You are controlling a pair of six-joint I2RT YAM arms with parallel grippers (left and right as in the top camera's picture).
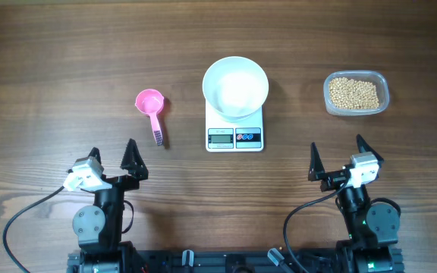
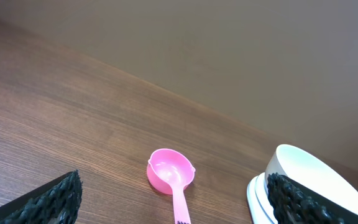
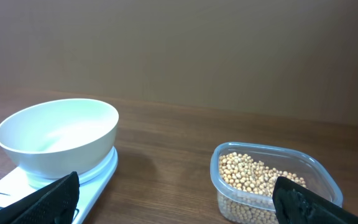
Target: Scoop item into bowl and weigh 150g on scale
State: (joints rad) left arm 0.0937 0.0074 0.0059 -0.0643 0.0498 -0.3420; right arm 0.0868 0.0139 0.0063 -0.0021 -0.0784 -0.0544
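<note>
Gaping empty, left gripper and right gripper partly hide scale, bowl and beans in wrist views

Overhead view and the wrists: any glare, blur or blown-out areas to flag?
Overhead: even light, bowl interior nearly blown out, scale display too small to read. Left wrist: pink scoop sharp, fingers dark, cropped at the bottom edge. Right wrist: beans individually distinct, no glare, soft shadow beside the bowl.

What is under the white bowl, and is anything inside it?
The bowl stands on the white scale; only the scale's front strip with the display shows, its platform is covered. The bowl looks empty.
</note>
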